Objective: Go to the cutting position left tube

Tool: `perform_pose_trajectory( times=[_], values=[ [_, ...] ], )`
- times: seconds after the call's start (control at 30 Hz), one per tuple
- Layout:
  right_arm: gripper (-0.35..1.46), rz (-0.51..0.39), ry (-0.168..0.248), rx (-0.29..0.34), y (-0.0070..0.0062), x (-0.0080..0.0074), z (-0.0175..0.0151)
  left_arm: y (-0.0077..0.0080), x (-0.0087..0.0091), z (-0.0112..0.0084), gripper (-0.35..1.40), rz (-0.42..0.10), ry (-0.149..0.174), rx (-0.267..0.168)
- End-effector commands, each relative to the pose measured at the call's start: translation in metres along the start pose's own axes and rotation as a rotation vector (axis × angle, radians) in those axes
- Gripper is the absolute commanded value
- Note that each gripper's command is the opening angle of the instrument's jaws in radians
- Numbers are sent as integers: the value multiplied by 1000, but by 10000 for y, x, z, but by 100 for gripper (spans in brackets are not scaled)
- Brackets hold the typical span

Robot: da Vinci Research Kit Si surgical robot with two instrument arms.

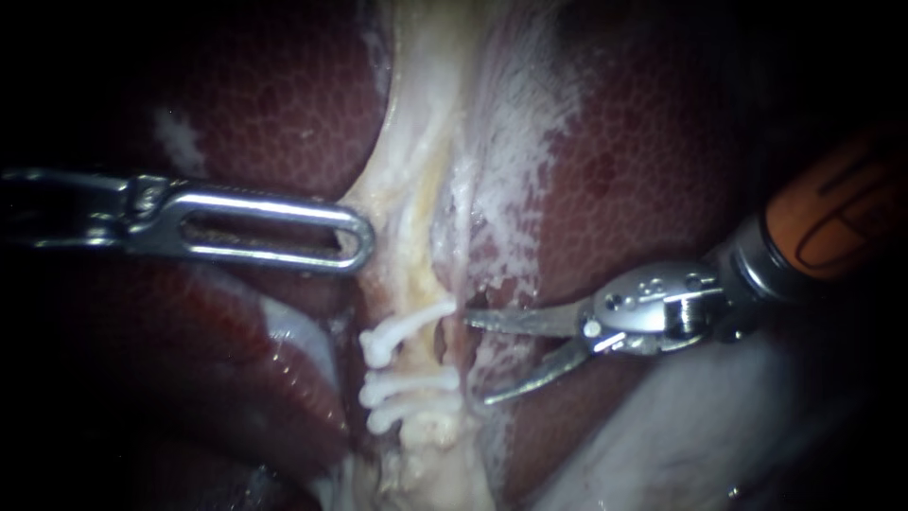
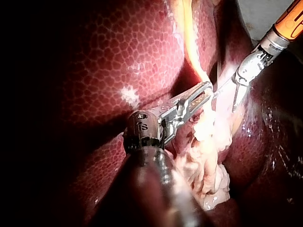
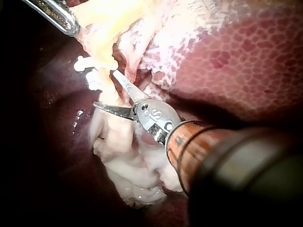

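A pale tube [image 1: 427,364] runs down between the liver lobes and carries three white clips [image 1: 407,333], one above and two close together below. My right instrument [image 1: 478,360] comes in from the right with two thin blades standing open. The blade tips sit just right of the tube, level with the gap between the upper clip and the lower pair. Its open blades [image 3: 103,88] lie against the pale strand beside the clips [image 3: 86,64] in the right wrist view. My left instrument [image 1: 363,237] holds pale tissue above the clips, its slotted jaws shut on it [image 2: 206,90].
Dark red liver [image 1: 653,161] lies on both sides of the pale band [image 1: 426,114]. A whitish, wet mass of tissue [image 3: 137,175] sits under my right instrument's shaft. The right instrument's orange collar [image 1: 832,213] is at the far right.
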Motion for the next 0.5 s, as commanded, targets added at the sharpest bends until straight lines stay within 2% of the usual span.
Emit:
perform_pose_trajectory(
  times=[0.03,0.5],
  values=[
    [138,4,1,3,0,0,2,0,0,0,-35,1,1,1],
    [136,1,1,45,10,1,29,-3,0,-2,-35,1,-2,2]
  ],
)
